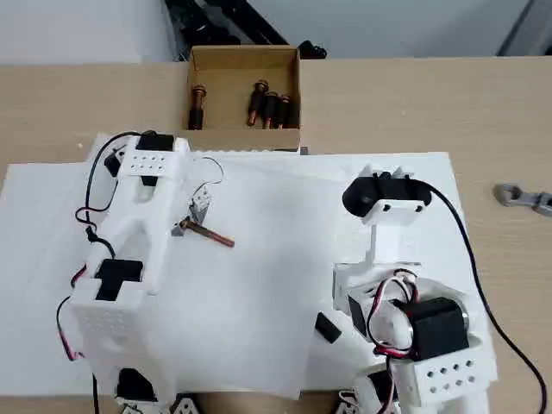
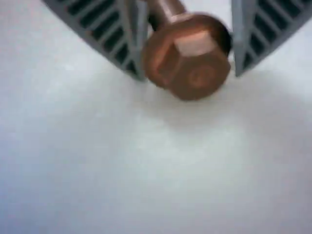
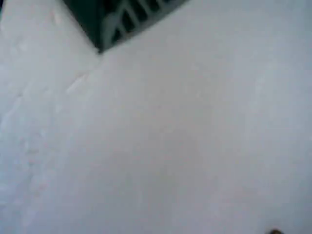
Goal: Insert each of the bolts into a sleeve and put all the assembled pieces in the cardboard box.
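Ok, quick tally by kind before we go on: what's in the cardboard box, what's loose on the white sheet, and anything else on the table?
In the cardboard box, assembled pieces: 4
On the white sheet, loose bolt: 1
On the white sheet, loose sleeve: 1
On the bare table, grey metal part: 1
Total: 7

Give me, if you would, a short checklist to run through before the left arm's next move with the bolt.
1. The bolt lies at the left gripper: ok, its head sits right there.
2. Grip closed on the bolt: cannot tell.
3. Sleeve on the bolt: not ok, the shaft looks bare.
4. The cardboard box is open with bare floor left: ok.
5. The right arm is off the path to the box: ok, it sits back.
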Tool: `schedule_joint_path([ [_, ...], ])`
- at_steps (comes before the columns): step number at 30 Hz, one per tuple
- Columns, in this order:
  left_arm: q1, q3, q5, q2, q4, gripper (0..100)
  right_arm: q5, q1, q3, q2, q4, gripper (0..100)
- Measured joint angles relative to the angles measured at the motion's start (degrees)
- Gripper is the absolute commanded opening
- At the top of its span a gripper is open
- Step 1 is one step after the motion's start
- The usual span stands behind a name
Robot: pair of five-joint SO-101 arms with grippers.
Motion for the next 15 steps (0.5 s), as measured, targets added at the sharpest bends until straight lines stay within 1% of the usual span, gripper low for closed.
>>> schedule_joint_path([
  [4,0.09,-0.26,-3.34,0.0,-0.44,1,0.0,0.0,0.0,0.0,0.0,12.5],
  [8,0.26,-1.05,-6.86,0.18,0.0,0,0.0,0.0,0.0,0.0,0.0,12.5],
  [11,0.26,-4.13,-8.44,0.35,1.14,0,0.0,0.0,0.0,0.0,0.0,12.5],
  [15,0.18,-11.6,-12.22,0.44,4.75,0,0.0,0.09,0.0,0.0,0.0,12.5],
])
